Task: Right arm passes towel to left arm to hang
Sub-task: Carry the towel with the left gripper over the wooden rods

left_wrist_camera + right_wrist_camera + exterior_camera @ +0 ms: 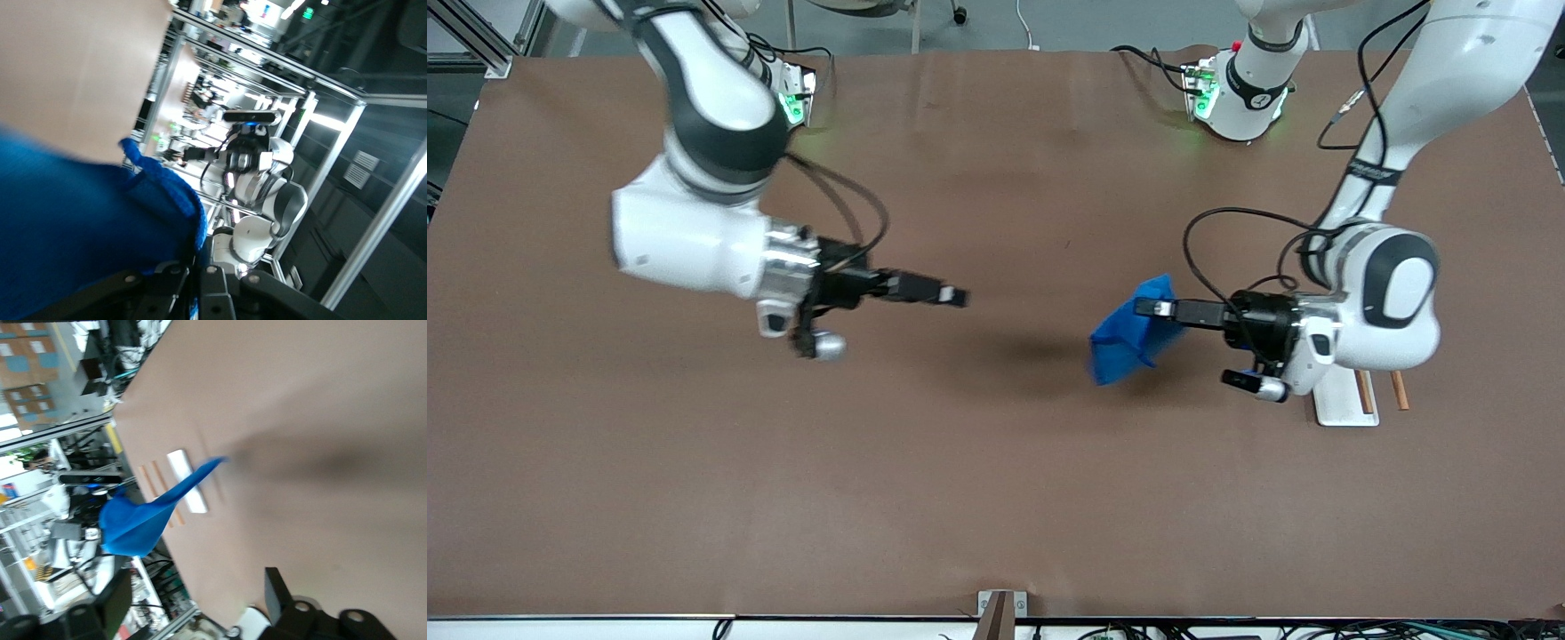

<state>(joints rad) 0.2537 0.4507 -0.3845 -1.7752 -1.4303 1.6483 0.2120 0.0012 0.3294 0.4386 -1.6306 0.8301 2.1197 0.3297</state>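
The blue towel [1125, 342] hangs in the air from my left gripper [1149, 308], which is shut on its upper edge over the table toward the left arm's end. In the left wrist view the towel [80, 227] fills the space beside the closed jaws of the left gripper [197, 280]. My right gripper [958, 297] is open and empty over the middle of the table, pointing at the towel from a short distance. In the right wrist view the towel [143, 513] hangs well away from the spread fingers of the right gripper [193, 593].
A white base plate [1343, 400] with two thin copper-coloured rods [1400, 391] lies on the brown table under the left arm's wrist. It also shows in the right wrist view [189, 480]. The arm bases stand along the table's edge farthest from the front camera.
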